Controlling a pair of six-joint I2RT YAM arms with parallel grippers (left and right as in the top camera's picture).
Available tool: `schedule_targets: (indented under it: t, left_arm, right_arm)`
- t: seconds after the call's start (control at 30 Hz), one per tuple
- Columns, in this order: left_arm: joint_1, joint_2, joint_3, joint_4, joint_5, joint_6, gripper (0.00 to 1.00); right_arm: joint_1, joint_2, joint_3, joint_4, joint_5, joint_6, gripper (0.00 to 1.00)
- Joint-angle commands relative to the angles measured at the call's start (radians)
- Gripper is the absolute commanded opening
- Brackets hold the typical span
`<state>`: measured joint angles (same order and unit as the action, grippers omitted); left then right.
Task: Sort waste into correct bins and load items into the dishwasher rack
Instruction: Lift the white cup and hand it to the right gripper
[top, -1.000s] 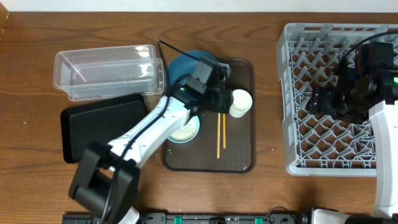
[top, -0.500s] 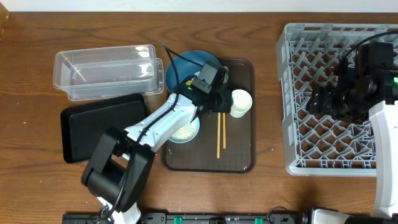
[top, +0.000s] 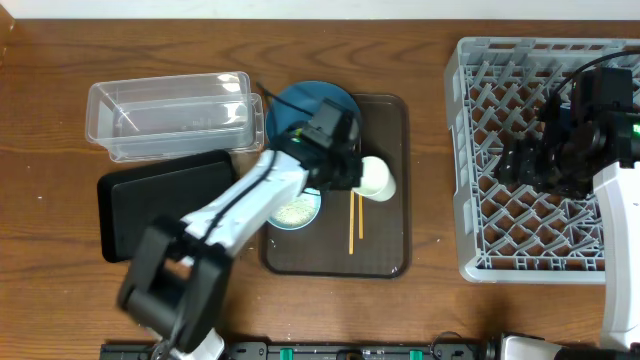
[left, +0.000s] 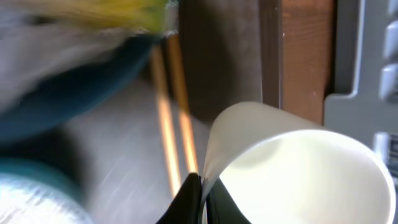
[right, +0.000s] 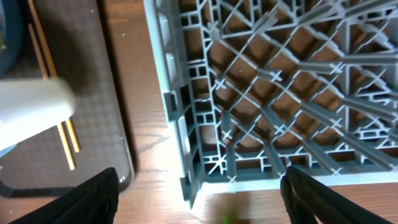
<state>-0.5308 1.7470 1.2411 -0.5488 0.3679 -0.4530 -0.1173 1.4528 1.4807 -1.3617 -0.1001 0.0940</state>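
Overhead, change: the white cup is now seen tipped over on the brown tray; a second ago it stood mouth-up. The left gripper, then spread, is now clamped on its rim.
Cup place: at 2 o'clock from the small light-blue bowl and at 12 o'clock from the chopsticks.
Right gripper: unchanged, held spread above the dishwasher rack, with nothing between its fingers.
Left wrist only: the cup wall is seen pinched between dark fingertips; the chopsticks are blurred at 11 o'clock from the pinch.
Right wrist only: the rack's lattice floor is shown close, with the cup's side at 9 o'clock.
Overhead only: the clear tub and black tray are seen at 9 o'clock from the brown tray.
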Motion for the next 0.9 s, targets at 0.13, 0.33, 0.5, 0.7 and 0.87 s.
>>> schedule_targets:
  t: [0.13, 0.33, 0.5, 0.7, 0.87]
  left_arm:
    - [0.208, -0.189, 0.01, -0.14, 0.283, 0.029, 0.06]
    - [0.341, -0.205, 0.01, -0.142, 0.728, 0.126, 0.06]
    - [0.357, -0.205, 0.01, -0.142, 0.991, 0.23, 0.06]
    - [0.355, -0.205, 0.01, -0.135, 1.092, 0.232, 0.06]
    - [0.355, -0.205, 0.01, -0.135, 1.091, 0.231, 0.06]
  right_arm:
    - [0.006, -0.001, -0.005, 0.071, -0.19, -0.135, 0.88]
    - [0.028, 0.019, -0.024, 0.087, -0.726, -0.445, 0.89]
    - [0.095, 0.02, -0.09, 0.095, -1.016, -0.641, 0.9]
    - [0.194, 0.02, -0.14, 0.167, -1.115, -0.694, 0.9]
    - [0.261, 0.02, -0.142, 0.23, -1.162, -0.689, 0.9]
